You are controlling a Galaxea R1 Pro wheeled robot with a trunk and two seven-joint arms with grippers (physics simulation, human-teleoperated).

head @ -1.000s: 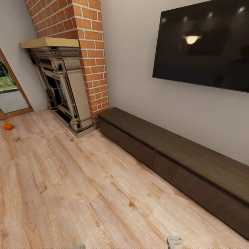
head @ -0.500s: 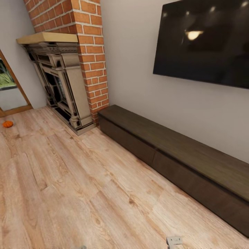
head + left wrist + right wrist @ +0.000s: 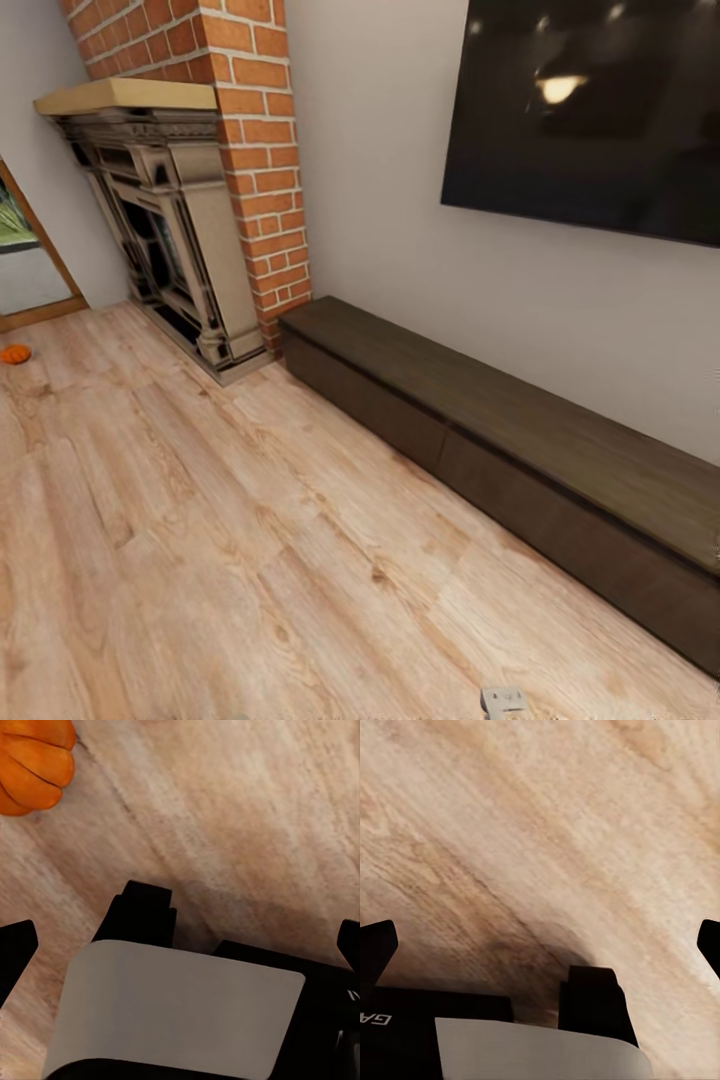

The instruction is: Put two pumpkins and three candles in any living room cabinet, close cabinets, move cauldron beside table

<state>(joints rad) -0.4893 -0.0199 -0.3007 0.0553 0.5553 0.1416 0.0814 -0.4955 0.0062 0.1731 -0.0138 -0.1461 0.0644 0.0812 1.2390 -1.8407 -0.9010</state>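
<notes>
Presently both hands stand wide open, holding nothing. One pumpkin (image 3: pixel 15 354) lies on the floor (image 3: pixel 250 560) at mid-left; the cabinet (image 3: pixel 480 440), drawers shut, runs lower right. Advise approaching squarely before opening a drawer

One pumpkin (image 3: pixel 14 354) on the floor left of the fireplace (image 3: pixel 165 220); one pumpkin (image 3: pixel 31 761) in the left wrist view. One cabinet (image 3: pixel 500 460). One television (image 3: pixel 590 110).
</notes>
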